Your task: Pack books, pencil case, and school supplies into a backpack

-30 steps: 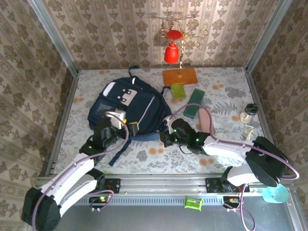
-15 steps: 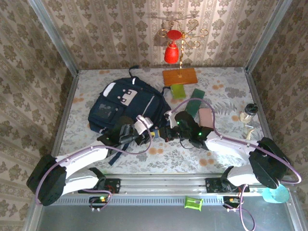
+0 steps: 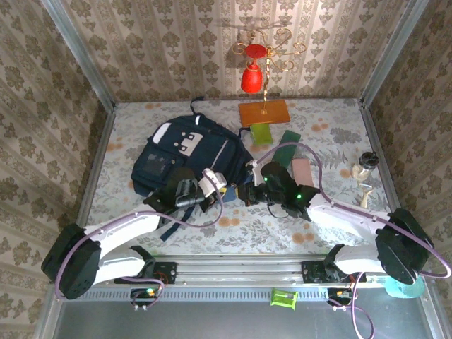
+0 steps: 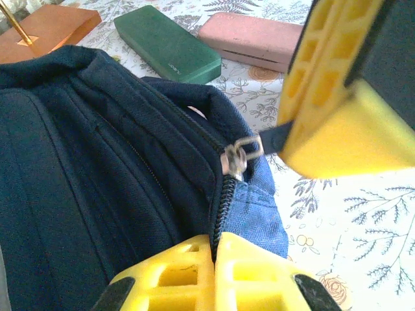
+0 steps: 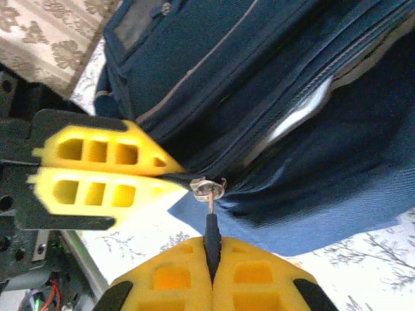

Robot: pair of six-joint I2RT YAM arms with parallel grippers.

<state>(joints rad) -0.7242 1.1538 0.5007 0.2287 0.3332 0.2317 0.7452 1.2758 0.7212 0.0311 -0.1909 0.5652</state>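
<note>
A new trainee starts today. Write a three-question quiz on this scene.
1. True or false: the right pincer is shut on the zip pull.
2. What does the left pincer grip? A) a pink case B) the backpack edge beside the zip C) nothing
3. Fill in: the green case lies on the ____.
Key: 1 true; 2 B; 3 table.

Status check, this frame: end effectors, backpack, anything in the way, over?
Both shut: left end effector on backpack edge beside the zip, right end effector on zip pull. Unpacked on table: dark green case, pink case.
</note>
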